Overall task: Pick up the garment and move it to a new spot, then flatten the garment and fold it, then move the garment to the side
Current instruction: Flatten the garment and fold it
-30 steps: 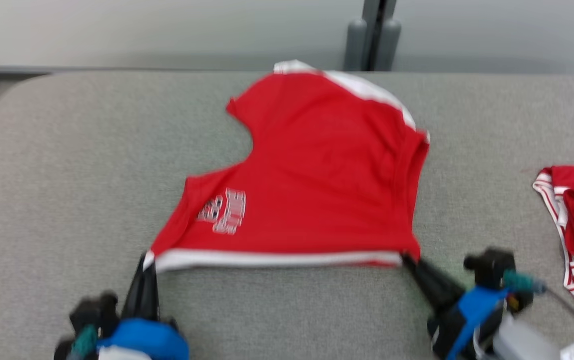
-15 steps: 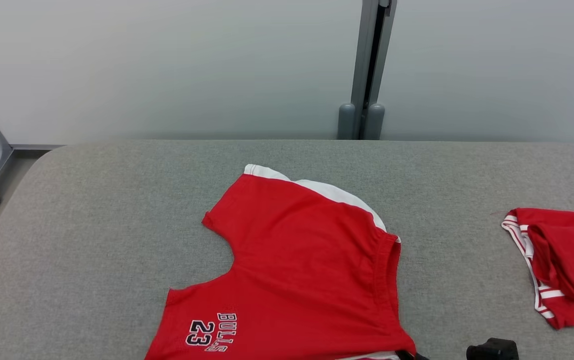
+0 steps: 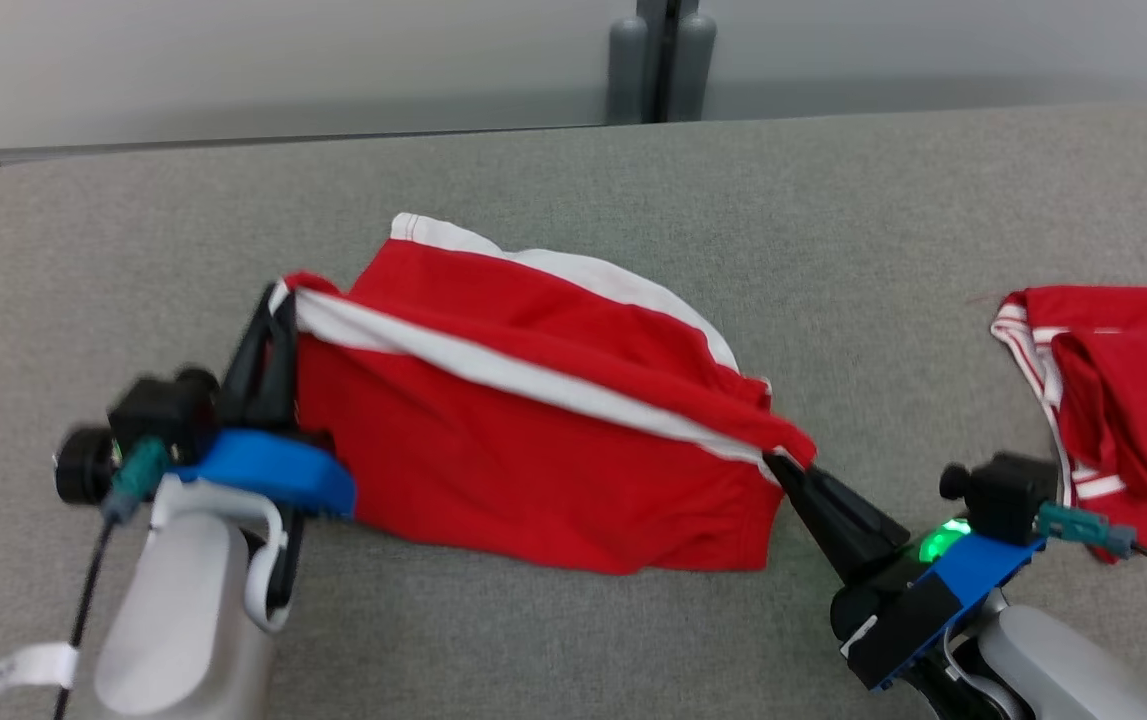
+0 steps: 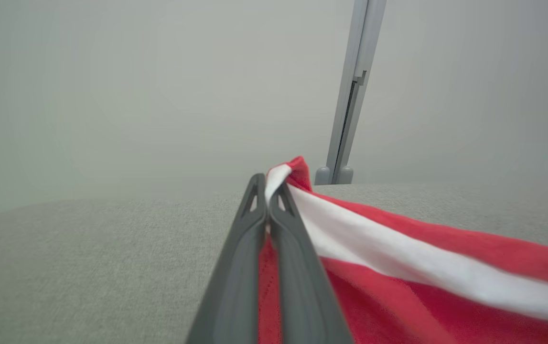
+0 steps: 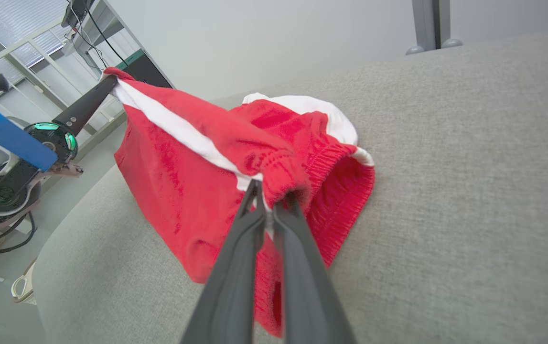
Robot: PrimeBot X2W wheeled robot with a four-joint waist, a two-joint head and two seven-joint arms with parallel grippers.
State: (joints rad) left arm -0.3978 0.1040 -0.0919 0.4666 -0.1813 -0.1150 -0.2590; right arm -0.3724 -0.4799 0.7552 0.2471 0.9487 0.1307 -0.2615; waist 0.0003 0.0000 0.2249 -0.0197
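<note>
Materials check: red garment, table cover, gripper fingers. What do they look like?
Red garment: soft matte knit, possibly polyester; it drapes in folds and has a gathered elastic edge and white trim.
Table cover: grey textile, matte, flecked woven texture.
Fingers: dark grey, smooth, slight sheen; probably moulded plastic.

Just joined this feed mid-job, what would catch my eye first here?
The red garment in the middle of the grey table, its white-banded edge lifted and stretched between two shut grippers: the left gripper pinches one corner, the right gripper the other. A second red garment with white stripes lies bunched near the table's right side.
</note>
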